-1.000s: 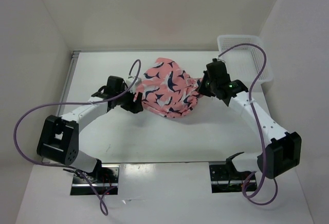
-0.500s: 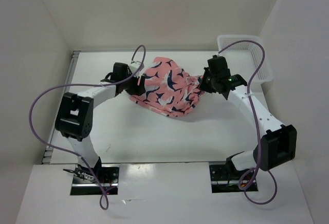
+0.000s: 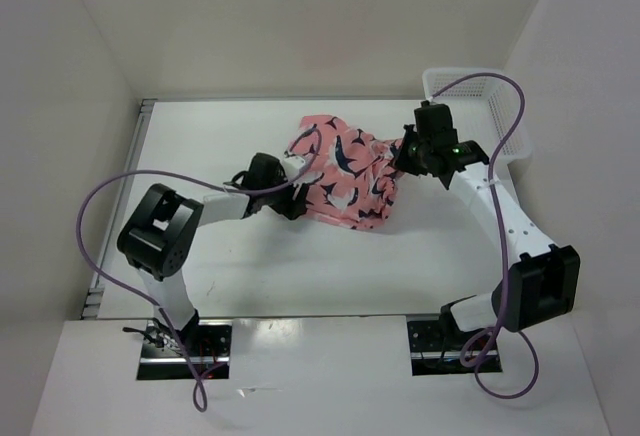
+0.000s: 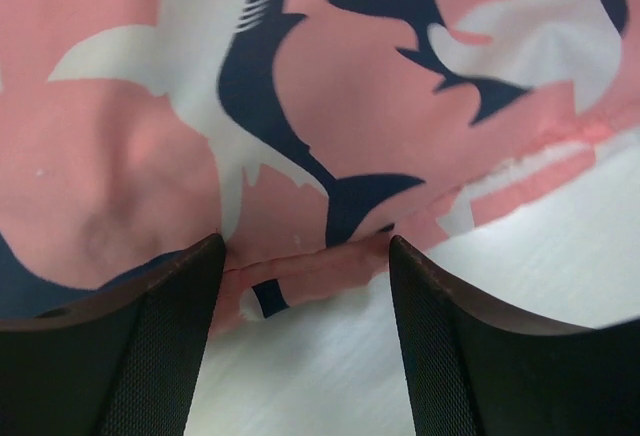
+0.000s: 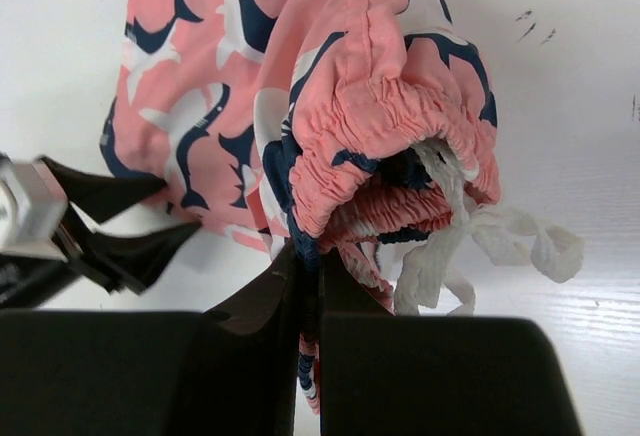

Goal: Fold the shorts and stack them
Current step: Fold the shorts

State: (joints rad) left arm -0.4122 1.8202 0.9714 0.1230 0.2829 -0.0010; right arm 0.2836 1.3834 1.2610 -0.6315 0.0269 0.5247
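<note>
Table: white, carrying all below. Left hand: low on table at near-left hem of shorts, fingers wide, hem edge lying between the tips, unpinched. Shorts: bunched heap mid-table, toward the right; salmon with navy-and-white sharks; not flat, no fold made, nothing stacked. Right hand: closed tight on fabric just under the gathered waistband, at the heap's far-right end. Drawstring: white, loose, dangling from lifted waistband above table. Risks, as judged: left hand closing here likely to catch only the hem's edge or a single layer, hence a slip on lifting; any pull by right hand with the other end unheld likely to drag the heap instead of spreading it; drawstring liable to be trapped inside a fold; pinch across several gathered layers liable to leave the waistband twisted. Basket: white mesh, far-right corner, just behind right hand, apart from shorts. Cable: purple, right arm's, looped over basket; possible snag on a swing rightward. Between the hands: shorts only.
</note>
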